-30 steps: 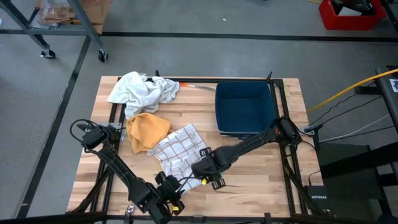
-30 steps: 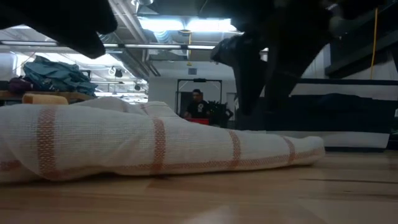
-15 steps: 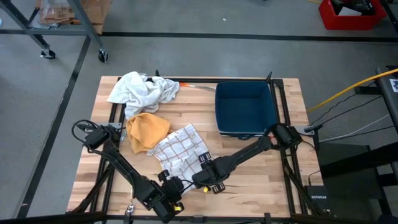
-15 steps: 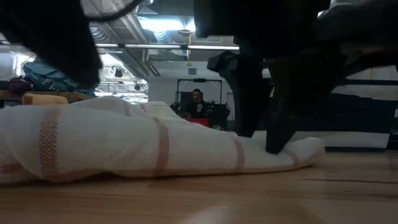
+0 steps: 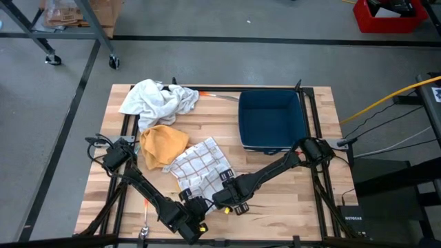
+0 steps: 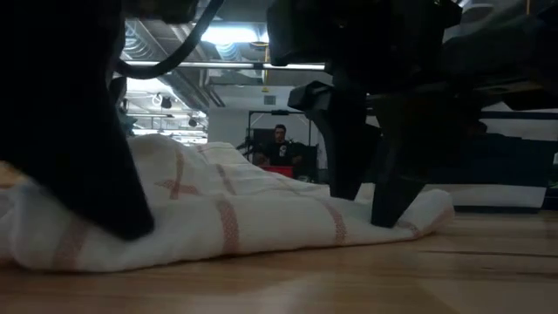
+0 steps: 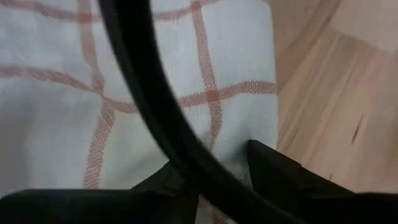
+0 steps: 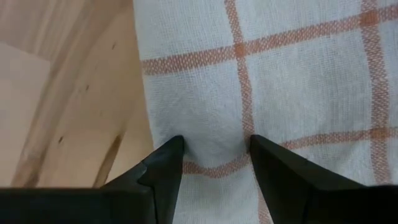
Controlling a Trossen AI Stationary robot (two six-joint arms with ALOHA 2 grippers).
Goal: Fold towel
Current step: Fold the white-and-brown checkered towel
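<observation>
Here, the checked towel (image 5: 200,167) lies rumpled on the wooden tabletop (image 5: 275,200), near the front edge and roughly at mid-width. It is white with thin orange grid lines.

Right gripper (image 5: 226,193): positioned at the towel's front right corner. In the right wrist view its two dark fingers (image 8: 163,167) stand apart with a fold of the cloth's edge between them, both tips pressing into the fabric. The low view shows the same fingers (image 6: 342,148) planted down on the towel's end.

Left gripper (image 5: 191,207): positioned at the towel's front left edge, close beside the right gripper. In the left wrist view its fingers (image 7: 273,171) are parted with cloth between them; a black cable (image 7: 155,106) crosses the view in front of them.

Other items on the tabletop:
- An orange cloth (image 5: 163,144), touching the towel's rear left side.
- A crumpled white cloth (image 5: 157,102), at the rear left.
- A dark blue bin (image 5: 271,121), at the rear right, well apart from the towel.

A person (image 6: 277,145) is visible in the room behind.
</observation>
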